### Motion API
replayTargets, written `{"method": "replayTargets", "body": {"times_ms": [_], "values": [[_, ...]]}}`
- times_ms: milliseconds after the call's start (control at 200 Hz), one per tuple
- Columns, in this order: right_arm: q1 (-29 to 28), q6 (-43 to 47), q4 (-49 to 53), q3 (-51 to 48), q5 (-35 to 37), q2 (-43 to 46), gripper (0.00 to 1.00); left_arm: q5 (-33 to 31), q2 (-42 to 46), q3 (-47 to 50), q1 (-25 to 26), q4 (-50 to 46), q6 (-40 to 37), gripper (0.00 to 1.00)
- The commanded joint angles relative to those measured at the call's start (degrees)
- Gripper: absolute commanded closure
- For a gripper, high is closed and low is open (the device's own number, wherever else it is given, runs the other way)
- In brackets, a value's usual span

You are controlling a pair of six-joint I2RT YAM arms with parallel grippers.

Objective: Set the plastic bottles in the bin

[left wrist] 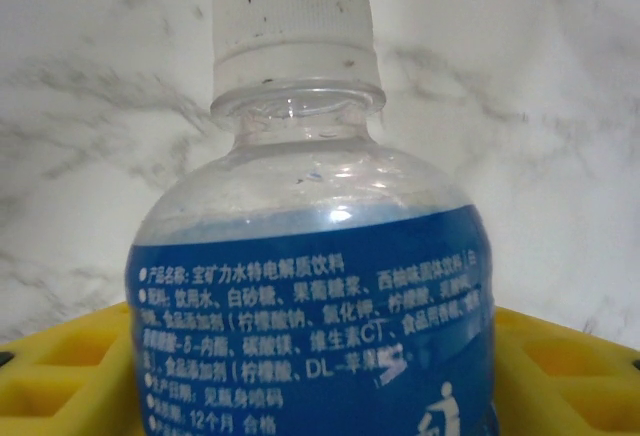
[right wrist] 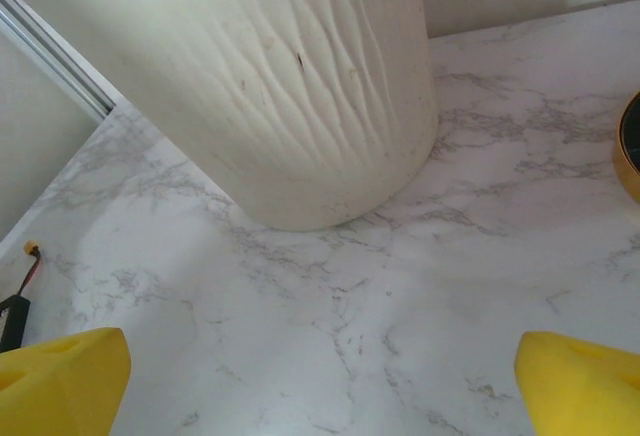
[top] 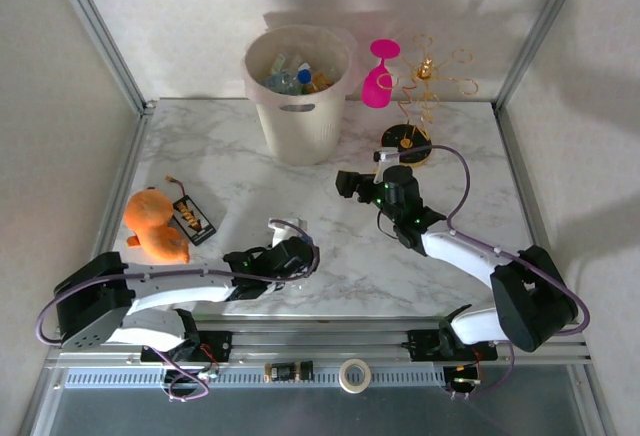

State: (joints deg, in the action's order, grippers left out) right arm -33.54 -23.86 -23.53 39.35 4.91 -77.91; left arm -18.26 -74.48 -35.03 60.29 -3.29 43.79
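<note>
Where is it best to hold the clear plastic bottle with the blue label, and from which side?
Grip the wide labelled body of the clear plastic bottle, not its narrow white cap. It seems to lie flat, so come from above, straddling its sides.

My left end effector point(top: 288, 240) sits low, clamped on a plastic bottle point(left wrist: 310, 286); my right end effector point(top: 351, 184) hangs spread wide.
</note>
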Motion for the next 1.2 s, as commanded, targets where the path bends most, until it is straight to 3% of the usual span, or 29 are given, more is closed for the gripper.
{"method": "replayTargets", "body": {"times_ms": [0,290,511,656,921,1197], "values": [[-0.2,-0.8,-1.3,-1.9,1.4,2.2,0.01,-6.6,3.7,-2.9,-1.6,-1.8,-1.3,0.49],[-0.3,-0.7,-1.5,-5.8,2.3,5.9,0.01,-15.4,12.7,-6.8,-7.6,4.1,-6.9,0.54],[-0.2,-0.8,-2.7,-9.3,2.9,9.6,0.01,-15.0,10.0,-16.1,-13.2,14.2,-18.7,0.55],[-0.1,-0.4,-2.6,-10.6,3.5,11.0,0.01,-8.9,3.1,-27.3,-17.4,17.6,-24.7,0.55],[-0.1,0.5,-2.4,-11.8,4.7,11.5,0.01,0.3,-13.8,-51.8,-24.7,15.1,-32.9,0.54],[-0.1,0.5,-0.8,-11.1,4.5,12.0,0.01,5.7,-37.7,-83.2,-28.8,6.3,-35.8,0.54]]}}
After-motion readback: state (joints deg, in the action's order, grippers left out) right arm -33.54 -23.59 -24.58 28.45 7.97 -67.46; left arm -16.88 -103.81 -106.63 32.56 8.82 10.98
